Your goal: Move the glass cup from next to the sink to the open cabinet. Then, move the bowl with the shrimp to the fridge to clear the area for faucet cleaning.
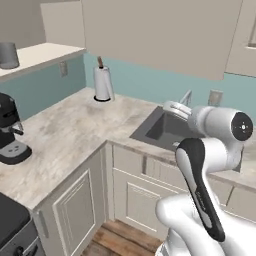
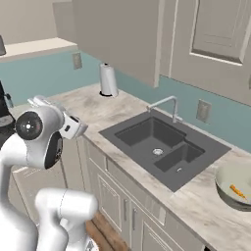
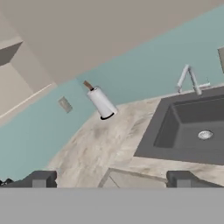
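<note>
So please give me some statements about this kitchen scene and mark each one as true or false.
1. The glass cup stands on the open cabinet shelf. True.
2. The bowl with the shrimp sits inside the sink. False: it rests on the counter beside it.
3. The gripper holds the paper towel roll. False: its fingers are apart and hold nothing.
4. The faucet stands behind the sink. True.

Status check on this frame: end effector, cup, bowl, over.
End effector open, empty, above the counter left of the sink. Glass cup already on the open cabinet shelf. Bowl with the shrimp right of sink, untouched. Path clear.
</note>
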